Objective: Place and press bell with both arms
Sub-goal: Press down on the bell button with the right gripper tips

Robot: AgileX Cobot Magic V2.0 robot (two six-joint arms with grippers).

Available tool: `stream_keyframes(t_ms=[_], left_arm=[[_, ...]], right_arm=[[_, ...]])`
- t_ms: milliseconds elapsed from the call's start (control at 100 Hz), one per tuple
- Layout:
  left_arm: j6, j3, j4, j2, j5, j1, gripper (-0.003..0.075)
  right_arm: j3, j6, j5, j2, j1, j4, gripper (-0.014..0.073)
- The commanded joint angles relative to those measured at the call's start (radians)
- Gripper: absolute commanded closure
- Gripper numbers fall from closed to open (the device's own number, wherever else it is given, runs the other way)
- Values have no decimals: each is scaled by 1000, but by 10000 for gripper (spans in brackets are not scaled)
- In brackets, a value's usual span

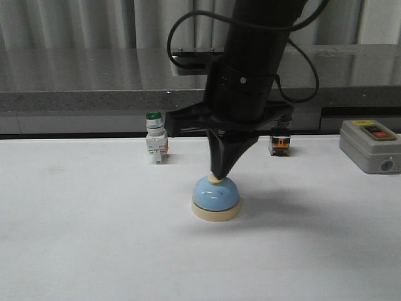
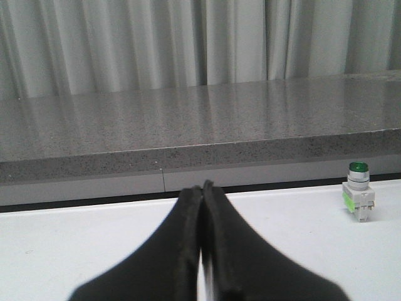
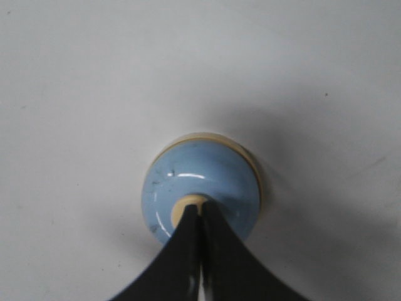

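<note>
The light-blue bell (image 1: 215, 195) with its cream base stands upright on the white table, near the middle. My right gripper (image 1: 217, 174) points straight down from above, shut, its tips resting on the cream button (image 1: 215, 180). From the right wrist, the shut right gripper (image 3: 199, 207) touches the button (image 3: 187, 204) on top of the bell (image 3: 203, 179). My left gripper (image 2: 202, 187) is shut on nothing and hovers well above bare table, away from the bell. The left arm is out of sight in the front view.
A green-capped white switch (image 1: 156, 145) stands behind and left of the bell, also in the left wrist view as the green-capped switch (image 2: 358, 199). A black-capped switch (image 1: 279, 144) sits behind right. A grey control box (image 1: 371, 145) lies far right. A grey ledge (image 1: 75, 100) borders the back.
</note>
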Motion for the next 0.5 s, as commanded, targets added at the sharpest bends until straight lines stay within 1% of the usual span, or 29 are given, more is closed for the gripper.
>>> stream_keyframes(t_ms=[0,320,490], left_arm=[[-10,42,-6,-31,-81,0,741],[-10,42,-6,-31,-81,0,741],[-10,42,-6,-31,-81,0,741]], right_arm=[[-32,-10,-30,-39,1,6,654],[-32,-10,-20,-9,1,6,654],[-32,-10,5,-50,0,6,654]])
